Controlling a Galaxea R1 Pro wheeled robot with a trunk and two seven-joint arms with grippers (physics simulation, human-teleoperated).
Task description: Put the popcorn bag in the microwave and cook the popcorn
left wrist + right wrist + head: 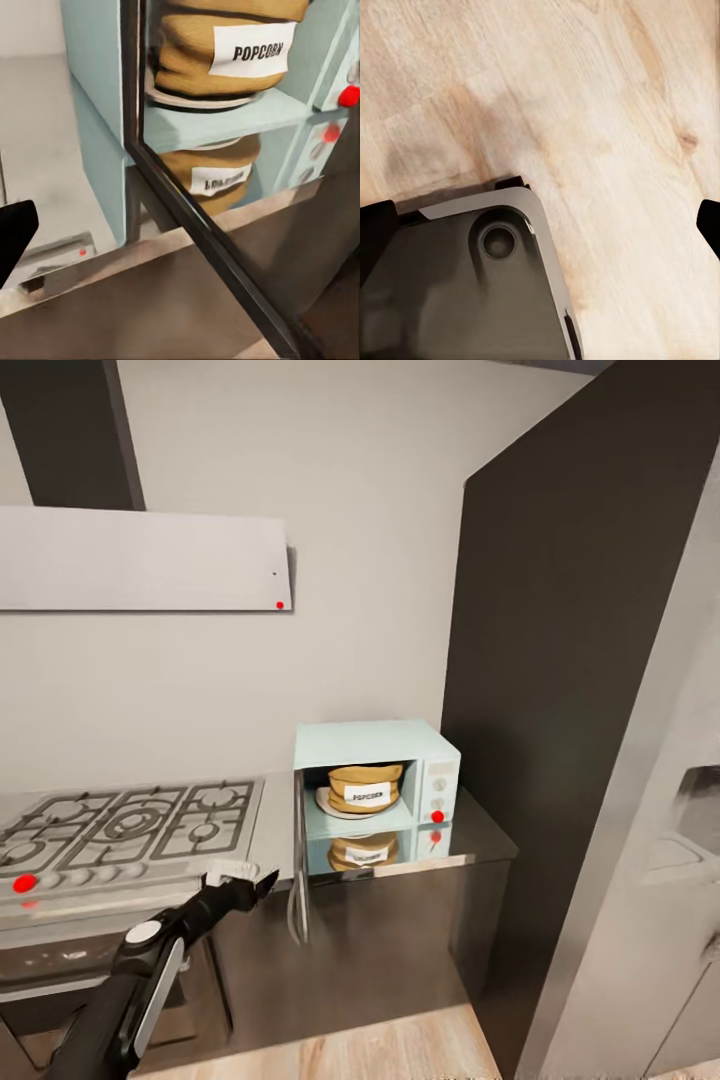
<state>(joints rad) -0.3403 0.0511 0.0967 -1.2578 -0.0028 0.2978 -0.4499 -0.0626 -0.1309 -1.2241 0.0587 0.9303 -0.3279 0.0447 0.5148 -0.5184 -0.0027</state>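
Observation:
The mint-blue microwave point(375, 745) stands on the steel countertop point(480, 842) with its door point(298, 860) swung open to the left. Inside it the tan popcorn bag point(365, 788) sits on a white plate, label facing out; the left wrist view shows the bag point(225, 52) close up behind the door's dark edge point(139, 112). Popcorn kernels are hidden. My left gripper point(262, 882) hangs open just left of the door's lower edge, one black finger point(11, 236) showing. My right gripper point(540, 232) is open, pointing down at the wooden floor over the robot's dark base.
A grey gas hob point(130, 825) with a red dot lies left of the microwave, under a flat hood point(140, 560). The tall dark side of a fridge rises right of the microwave, and its pale front point(660, 860) stands at the far right. The countertop mirrors the bag point(214, 180).

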